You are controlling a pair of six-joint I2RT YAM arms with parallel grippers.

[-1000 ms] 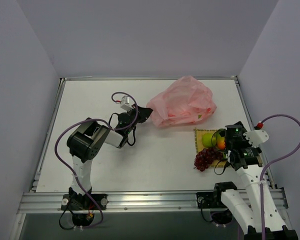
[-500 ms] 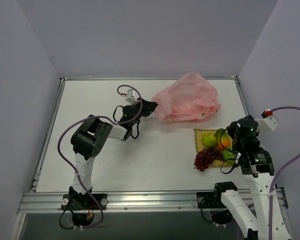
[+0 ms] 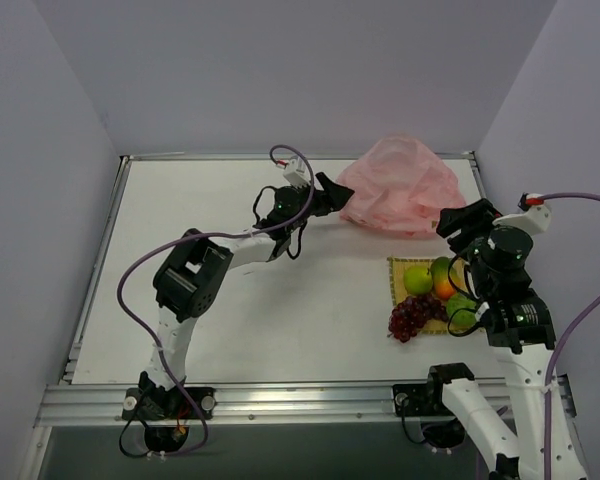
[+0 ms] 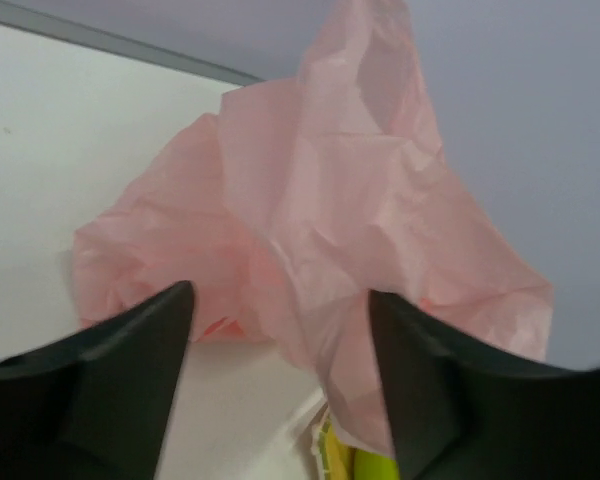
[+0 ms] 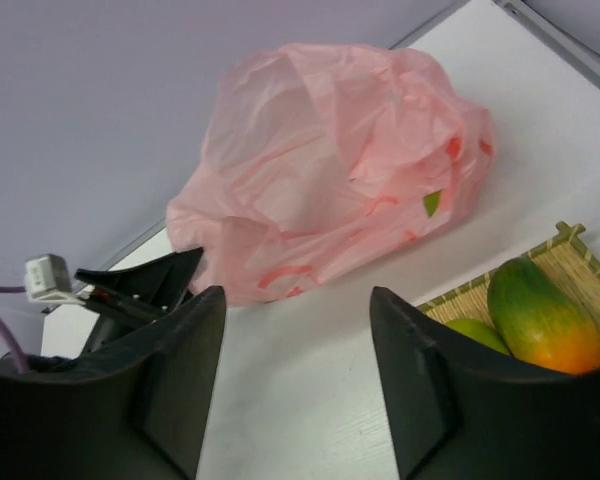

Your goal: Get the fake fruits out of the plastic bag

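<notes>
The pink plastic bag (image 3: 400, 185) lies crumpled at the far right of the table, its far end raised. My left gripper (image 3: 332, 195) is at the bag's left edge. In the left wrist view the left gripper (image 4: 280, 295) stands open, with a loose fold of the bag (image 4: 320, 220) hanging between the fingers. The fake fruits lie on a yellow mat (image 3: 395, 268): a green apple (image 3: 417, 279), a mango (image 3: 442, 284) and a grape bunch (image 3: 410, 317). My right gripper (image 3: 465, 222) hovers open between mat and bag, with nothing between the fingers of the right gripper (image 5: 295, 295).
A green ball (image 3: 461, 306) on the mat is partly hidden behind my right arm. The mango (image 5: 540, 315) and mat (image 5: 570, 250) sit low right in the right wrist view. A metal rail (image 3: 280, 157) and grey walls bound the table.
My left gripper dragged the bag toward the far right corner and then opened. My right arm rose from the mat and now points at the bag.
</notes>
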